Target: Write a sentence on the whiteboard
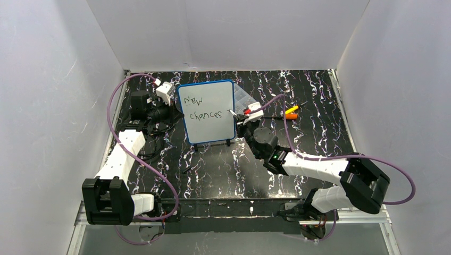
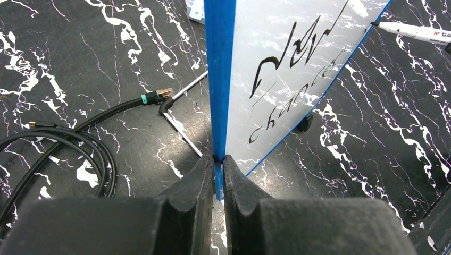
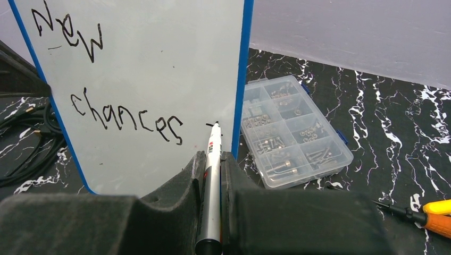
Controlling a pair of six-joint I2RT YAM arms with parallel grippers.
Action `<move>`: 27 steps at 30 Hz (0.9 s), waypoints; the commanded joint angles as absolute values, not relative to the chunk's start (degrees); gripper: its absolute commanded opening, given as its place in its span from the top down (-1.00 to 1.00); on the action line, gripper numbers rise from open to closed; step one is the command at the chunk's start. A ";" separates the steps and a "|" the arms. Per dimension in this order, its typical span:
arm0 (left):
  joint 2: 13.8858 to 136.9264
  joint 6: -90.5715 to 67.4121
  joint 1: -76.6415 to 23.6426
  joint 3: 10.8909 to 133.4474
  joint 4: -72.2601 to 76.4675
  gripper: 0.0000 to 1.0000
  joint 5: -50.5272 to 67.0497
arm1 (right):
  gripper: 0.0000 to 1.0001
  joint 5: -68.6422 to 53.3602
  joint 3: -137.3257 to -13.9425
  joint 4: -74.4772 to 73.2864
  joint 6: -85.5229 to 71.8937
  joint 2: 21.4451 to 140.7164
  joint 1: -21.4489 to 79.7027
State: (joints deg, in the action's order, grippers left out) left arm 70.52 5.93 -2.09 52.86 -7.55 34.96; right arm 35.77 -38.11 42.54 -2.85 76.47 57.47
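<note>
- While the left gripper (image 2: 218, 159) is clamped on its left frame edge, the board (image 1: 206, 111) stands upright at the far centre of the table (image 1: 213, 172).
- The right gripper (image 3: 212, 158) is closed around a marker (image 3: 210, 183), tip at the board just right of "chances".
- The sentence (image 3: 114, 85) reads "New chances" on two lines.

Bright, even light — whiteboard (image 2: 282, 48) mirrors table (image 2: 80, 64) veining; wrist foregrounds slightly soft.
</note>
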 commanded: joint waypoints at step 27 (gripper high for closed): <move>68.89 5.89 -2.17 52.65 -6.60 1.00 36.42 | 0.97 32.44 -37.38 42.87 -7.22 73.66 57.39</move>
State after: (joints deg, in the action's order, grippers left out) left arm 70.52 5.91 -2.09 52.86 -7.55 34.98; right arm 32.91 -36.51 39.51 -8.19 77.14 57.49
